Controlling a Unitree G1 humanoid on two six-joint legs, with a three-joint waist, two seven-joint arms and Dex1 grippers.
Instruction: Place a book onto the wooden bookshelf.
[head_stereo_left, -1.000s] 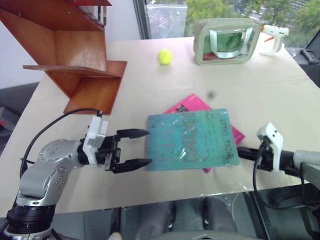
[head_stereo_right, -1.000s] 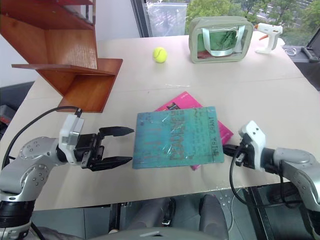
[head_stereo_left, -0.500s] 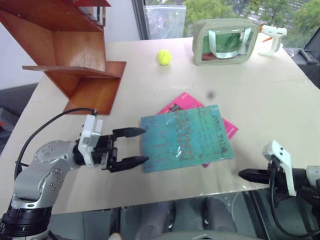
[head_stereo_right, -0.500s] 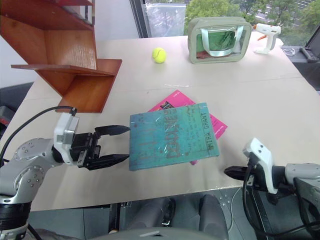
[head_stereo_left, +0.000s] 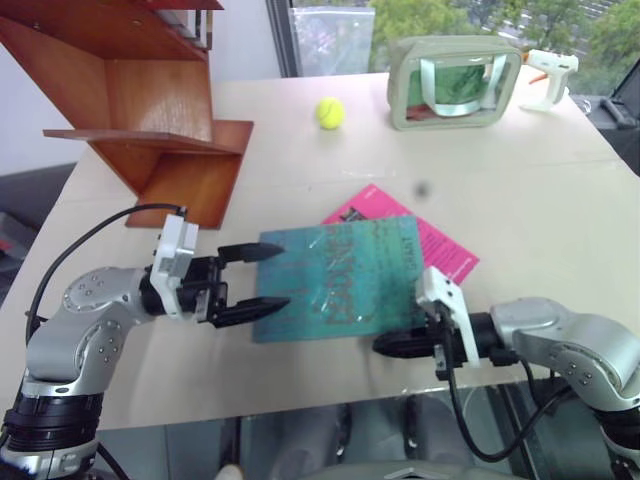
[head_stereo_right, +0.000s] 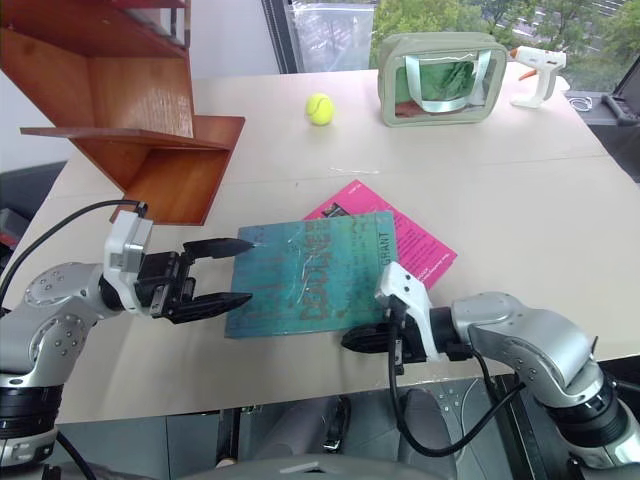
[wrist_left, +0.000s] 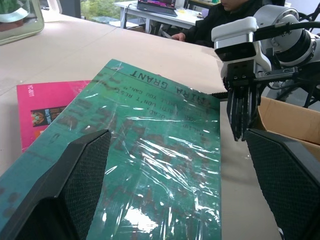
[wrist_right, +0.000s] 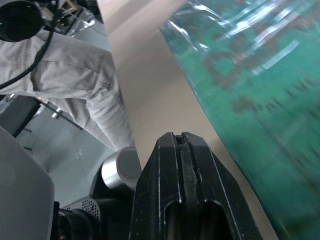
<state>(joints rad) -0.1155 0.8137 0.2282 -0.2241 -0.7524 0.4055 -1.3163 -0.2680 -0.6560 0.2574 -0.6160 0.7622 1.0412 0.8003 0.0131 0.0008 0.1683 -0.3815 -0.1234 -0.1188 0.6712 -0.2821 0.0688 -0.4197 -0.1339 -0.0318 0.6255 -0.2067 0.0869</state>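
Note:
The teal-blue book (head_stereo_left: 340, 280) lies flat on the table, partly over a smaller pink book (head_stereo_left: 445, 245). My left gripper (head_stereo_left: 283, 274) is open at the book's left edge, its two fingertips overlapping that edge; in the left wrist view the glossy cover (wrist_left: 165, 165) lies between the fingers. My right gripper (head_stereo_left: 385, 347) is shut and empty, low at the book's front edge near its right corner, pointing left. The wooden bookshelf (head_stereo_left: 150, 130) stands at the table's far left, well beyond the left gripper.
A yellow tennis ball (head_stereo_left: 329, 113), a green see-through pouch (head_stereo_left: 452, 85) and a white glue gun (head_stereo_left: 548, 75) sit along the table's far side. The table's front edge (head_stereo_left: 330, 395) runs just on the near side of my right gripper. A person sits at a far desk (wrist_left: 220, 20).
The teal book has slid left, its edge now between my left gripper's open fingers. My right arm swung from the table's right side to the book's front edge. The left gripper barely moved.

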